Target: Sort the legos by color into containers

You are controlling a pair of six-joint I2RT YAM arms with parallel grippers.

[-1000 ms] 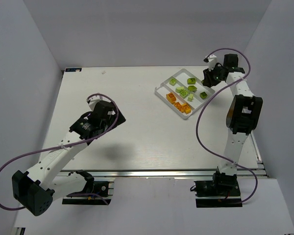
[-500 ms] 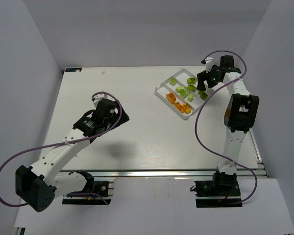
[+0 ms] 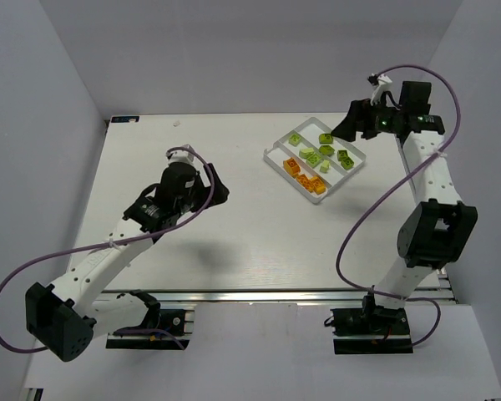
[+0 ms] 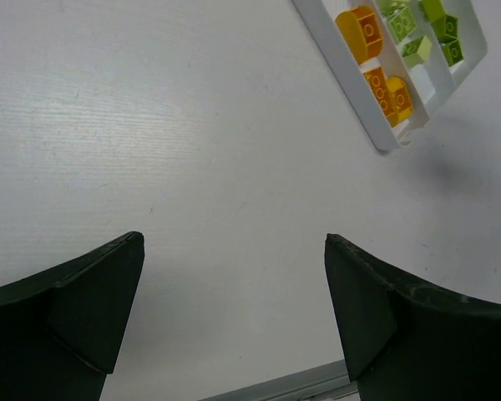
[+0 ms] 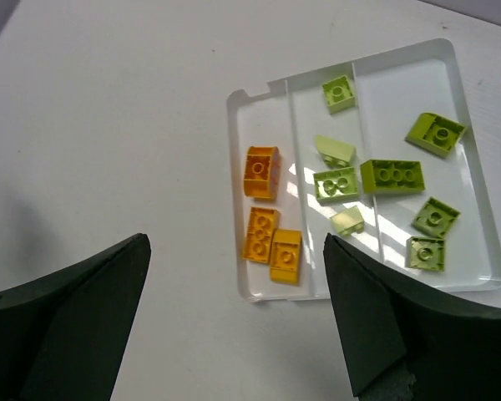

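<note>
Legos, from above: lime green and orange bricks, all inside the white tray at the far right of the table. The orange ones lie along the tray's near side, the green ones farther back.
My left gripper, from above: it hangs over bare table, well apart from the tray. I cannot tell its opening from here.
My right gripper, from above: it hangs near the tray's far edge. Its opening is too small to read.
Left wrist view, left gripper: my jaws are spread wide with nothing between them, only table below.
Left wrist view, tray: it sits in the upper right corner, holding an orange oval, two orange bricks side by side, and green bricks in the compartments beyond.
Right wrist view, right gripper: my jaws are spread wide and empty, above the table just beside the tray.
Right wrist view, tray: three long compartments run side by side.
Left compartment: three orange pieces.
Middle compartment: four green pieces.
Right compartment: four green pieces. The longest lies at the divider, and I cannot tell whether it touches it.
</note>
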